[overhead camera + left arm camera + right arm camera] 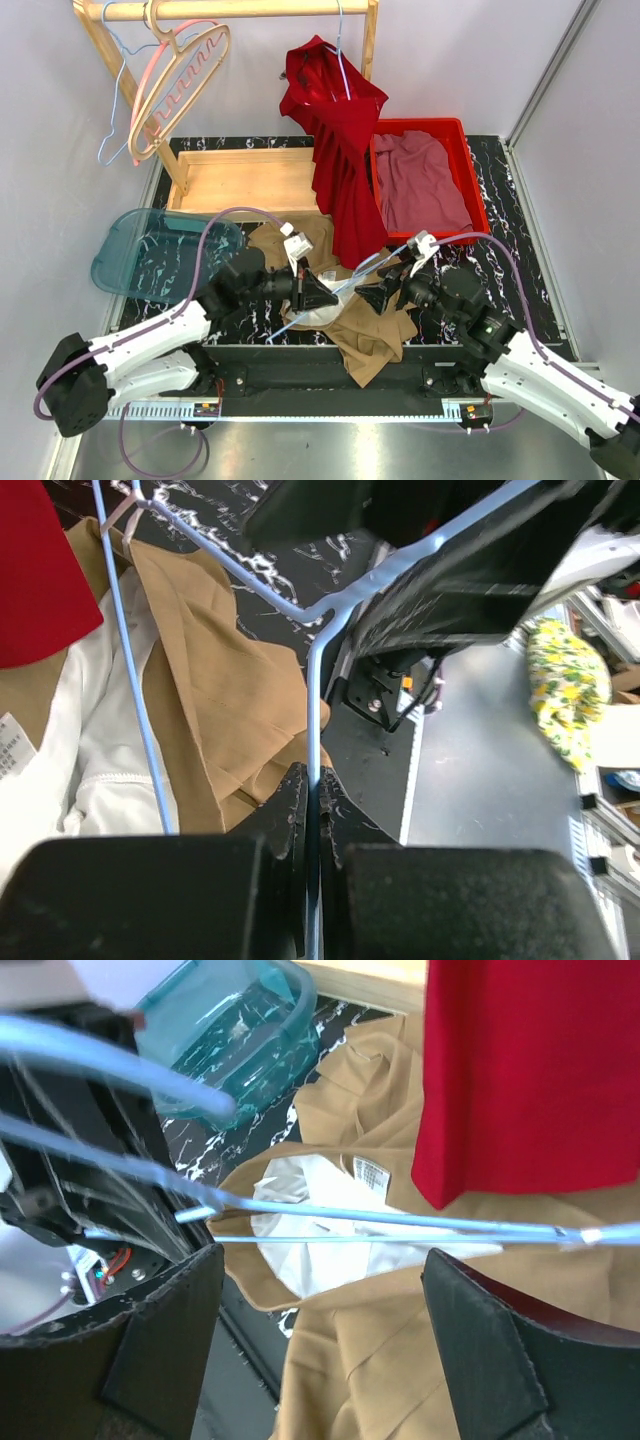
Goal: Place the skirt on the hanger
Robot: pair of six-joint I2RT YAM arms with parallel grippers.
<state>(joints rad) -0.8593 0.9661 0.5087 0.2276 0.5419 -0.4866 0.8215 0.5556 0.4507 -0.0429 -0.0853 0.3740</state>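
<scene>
L gripper (325,295) (310,792): I see the L fingers (290,815) pressed together on the hanger (313,705), a thin blue wire one. The wire runs straight up out of the pinch, then bends.
R gripper (386,292) (320,1265): the R fingers (170,1305) are wide apart w/ nothing gripped. In the R wrist view two hanger wires cross the gap between them. I can't tell if either pad touches wire.
Skirt (375,335) (220,690) (370,1360): tan, lying crumpled on the table (520,270) at near centre. It's under and between both grippers, and one fold hangs over the near edge.
Skirt vs L fingers: cloth is beyond and left of the pinch. I see no cloth in the pinch.
Skirt vs R fingers: it's below the open gap, apart from both pads.
Lining (320,1185): white, showing at the skirt's opening w/ a label. The hanger wires pass over it. I can't tell if they're inside the waist.
Dress (345,170): red, hanging from the rack (240,10). Its hem hangs over the skirt, nearer than the skirt's far edge.
Bin (476,185): red, far R, w/ pinkish cloth in it.
Tub (150,250): teal, on the table L of the skirt.
</scene>
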